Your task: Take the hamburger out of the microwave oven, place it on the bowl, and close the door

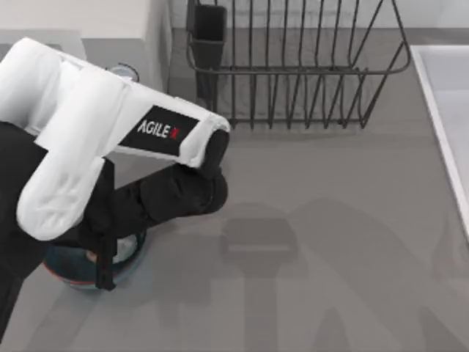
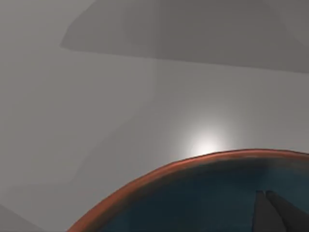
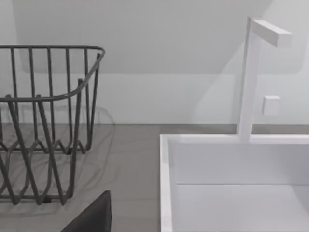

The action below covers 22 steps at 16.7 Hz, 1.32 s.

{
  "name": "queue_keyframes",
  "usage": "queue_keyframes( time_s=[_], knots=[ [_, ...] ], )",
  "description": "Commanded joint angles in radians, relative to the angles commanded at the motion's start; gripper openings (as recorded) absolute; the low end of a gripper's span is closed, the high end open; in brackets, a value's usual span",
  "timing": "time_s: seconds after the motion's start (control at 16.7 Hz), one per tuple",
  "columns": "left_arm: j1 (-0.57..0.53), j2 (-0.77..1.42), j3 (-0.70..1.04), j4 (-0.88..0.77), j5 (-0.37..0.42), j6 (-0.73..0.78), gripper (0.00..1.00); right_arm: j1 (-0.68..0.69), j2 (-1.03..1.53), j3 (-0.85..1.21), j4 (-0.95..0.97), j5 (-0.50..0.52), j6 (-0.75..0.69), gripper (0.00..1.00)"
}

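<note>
The blue bowl (image 1: 69, 273) with its reddish rim stands at the front left of the table, mostly covered by my left arm. My left gripper (image 1: 106, 253) hangs just over the bowl's inside. In the left wrist view the bowl's rim (image 2: 159, 171) curves across and the gripper's dark tip (image 2: 277, 215) sits above the dark blue inside. The white microwave oven (image 1: 121, 29) is at the back left, with one silvery knob (image 1: 123, 71) peeking out. The hamburger shows in part in the bowl, and the door is hidden by the arm. A dark part of my right gripper (image 3: 91, 217) lies by the sink.
A black wire rack (image 1: 293, 70) stands at the back middle, also in the right wrist view (image 3: 48, 121). A white sink (image 1: 447, 103) runs along the right edge, with its basin (image 3: 231, 164) and a white tap (image 3: 251, 77). Grey table lies between them.
</note>
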Motion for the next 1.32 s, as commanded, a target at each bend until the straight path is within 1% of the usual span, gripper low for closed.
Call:
queue_keyframes(
  time_s=[0.54,0.6,1.02,1.08,1.14,1.32],
  knots=[
    [0.000,0.000,0.000,0.000,0.000,0.000,0.98,0.000,0.000,0.000,0.000,0.000,0.000,1.00],
    [0.000,0.000,0.000,0.000,0.000,0.000,1.00,0.000,0.000,0.000,0.000,0.000,0.000,1.00],
    [0.000,0.000,0.000,0.000,0.000,0.000,1.00,0.000,0.000,0.000,0.000,0.000,0.000,1.00],
    [-0.020,-0.018,0.012,-0.002,0.020,0.008,1.00,0.000,0.000,0.000,0.000,0.000,0.000,1.00],
    [-0.020,-0.018,0.012,-0.002,0.020,0.008,1.00,0.000,0.000,0.000,0.000,0.000,0.000,1.00],
    [0.001,-0.077,-0.017,0.027,0.052,0.068,1.00,0.000,0.000,0.000,0.000,0.000,0.000,1.00]
  ],
)
